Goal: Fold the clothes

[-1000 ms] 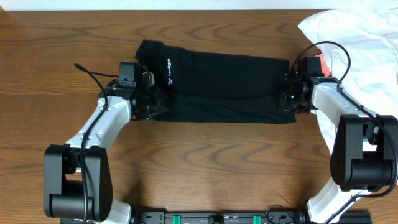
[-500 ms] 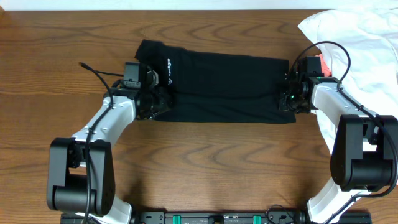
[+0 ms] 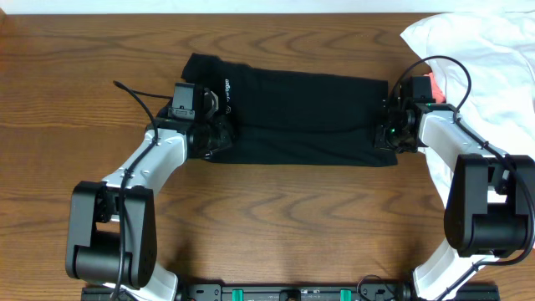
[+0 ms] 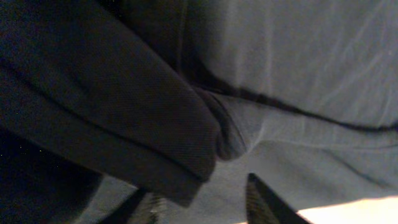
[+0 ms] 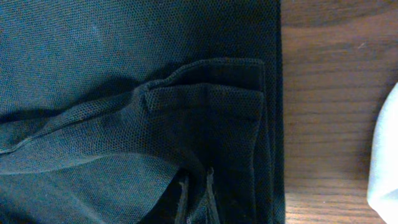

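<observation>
Garment (image 3: 301, 117) lies flat. Left gripper (image 4: 200, 206) at its left end, jaws apart beside a fold. Right gripper (image 5: 196, 196) at its right end, jaws pinched narrow on it.

One soft black fabric garment (image 3: 301, 117), white lettering near its left end, lies flat, a long folded band, far middle. A crumpled white fabric garment (image 3: 485, 50) fills the far right corner, coral-pink fabric (image 3: 434, 86) against it.
</observation>
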Robot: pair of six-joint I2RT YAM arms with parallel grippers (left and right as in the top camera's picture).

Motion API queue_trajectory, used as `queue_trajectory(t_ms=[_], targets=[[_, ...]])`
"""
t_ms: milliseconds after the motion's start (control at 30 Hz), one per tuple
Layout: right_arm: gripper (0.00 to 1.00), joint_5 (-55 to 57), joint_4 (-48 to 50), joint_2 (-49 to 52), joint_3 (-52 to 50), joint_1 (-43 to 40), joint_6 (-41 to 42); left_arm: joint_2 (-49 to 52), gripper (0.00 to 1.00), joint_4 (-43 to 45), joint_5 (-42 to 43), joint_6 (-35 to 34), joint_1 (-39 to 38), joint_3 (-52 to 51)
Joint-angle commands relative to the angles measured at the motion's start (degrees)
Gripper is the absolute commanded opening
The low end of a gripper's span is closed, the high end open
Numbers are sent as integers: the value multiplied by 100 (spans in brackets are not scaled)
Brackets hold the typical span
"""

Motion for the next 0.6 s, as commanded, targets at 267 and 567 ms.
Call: queue_trajectory(t_ms=[267,567], targets=[[10,20,-188,153,-186,48,-37,76,14,201,-361,52,-7,-44],[9,20,-197,153,-186,48,-39,61,6,535,-317,33,-7,11]])
